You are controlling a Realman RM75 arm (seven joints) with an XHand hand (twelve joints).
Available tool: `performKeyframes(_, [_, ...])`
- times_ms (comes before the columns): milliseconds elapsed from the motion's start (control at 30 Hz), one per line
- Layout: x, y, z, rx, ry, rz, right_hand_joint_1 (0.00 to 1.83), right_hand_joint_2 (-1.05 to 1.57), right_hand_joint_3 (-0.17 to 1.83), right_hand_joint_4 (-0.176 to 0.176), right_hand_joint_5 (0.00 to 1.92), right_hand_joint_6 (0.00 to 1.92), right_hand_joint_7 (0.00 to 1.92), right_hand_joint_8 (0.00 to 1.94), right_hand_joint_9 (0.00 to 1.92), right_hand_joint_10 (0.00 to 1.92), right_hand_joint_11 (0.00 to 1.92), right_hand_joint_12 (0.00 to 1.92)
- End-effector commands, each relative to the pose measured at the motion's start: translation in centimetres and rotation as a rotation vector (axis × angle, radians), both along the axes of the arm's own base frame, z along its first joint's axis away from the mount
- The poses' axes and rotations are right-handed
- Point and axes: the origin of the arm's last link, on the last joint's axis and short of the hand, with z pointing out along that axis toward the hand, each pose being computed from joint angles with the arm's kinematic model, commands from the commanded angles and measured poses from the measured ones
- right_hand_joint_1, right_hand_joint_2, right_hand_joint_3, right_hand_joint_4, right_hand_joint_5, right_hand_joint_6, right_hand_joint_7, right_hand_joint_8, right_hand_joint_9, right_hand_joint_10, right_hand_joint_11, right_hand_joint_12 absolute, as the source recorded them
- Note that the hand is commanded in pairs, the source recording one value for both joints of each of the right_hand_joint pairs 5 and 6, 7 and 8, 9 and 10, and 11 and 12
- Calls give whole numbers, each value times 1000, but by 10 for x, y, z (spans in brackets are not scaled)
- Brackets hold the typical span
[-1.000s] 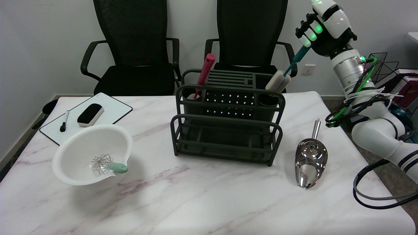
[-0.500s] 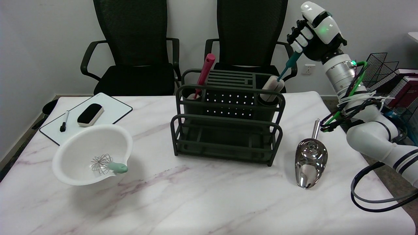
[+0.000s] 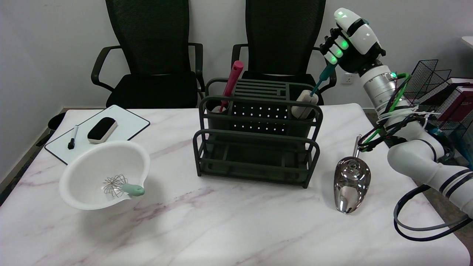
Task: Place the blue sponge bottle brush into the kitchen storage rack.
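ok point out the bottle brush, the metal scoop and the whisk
bottle brush [image 3: 303, 102], head view, on its white sponge head
metal scoop [image 3: 351, 181], head view, on its shiny bowl
whisk [image 3: 133, 190], head view, on its green handle

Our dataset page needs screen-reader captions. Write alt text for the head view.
The right hand holds a bottle brush by its handle, sponge end dipping into the right cup of a dark rack on a marble table. Nearby lie a metal scoop and a white bowl.

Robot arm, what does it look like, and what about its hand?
The right arm is white and rounded, with a silver wrist, black bands, and green, white and grey cables. The right hand is black and white with glowing green lights.
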Motion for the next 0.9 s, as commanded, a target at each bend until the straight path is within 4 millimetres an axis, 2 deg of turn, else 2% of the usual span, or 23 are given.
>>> performKeyframes(33, [-8, -5, -2, -3, 31, -12, 878, 1571, 633, 0, 1920, 1920, 1920, 1920, 1920, 1920, 1920, 1920])
performKeyframes(400, [-7, -5, -1, -5, 40, -2, 891, 1570, 630, 0, 1920, 1920, 1920, 1920, 1920, 1920, 1920, 1920])
performKeyframes(900, [4, -8, 2, -17, 32, 29, 890, 1571, 622, 0, 1920, 1920, 1920, 1920, 1920, 1920, 1920, 1920])
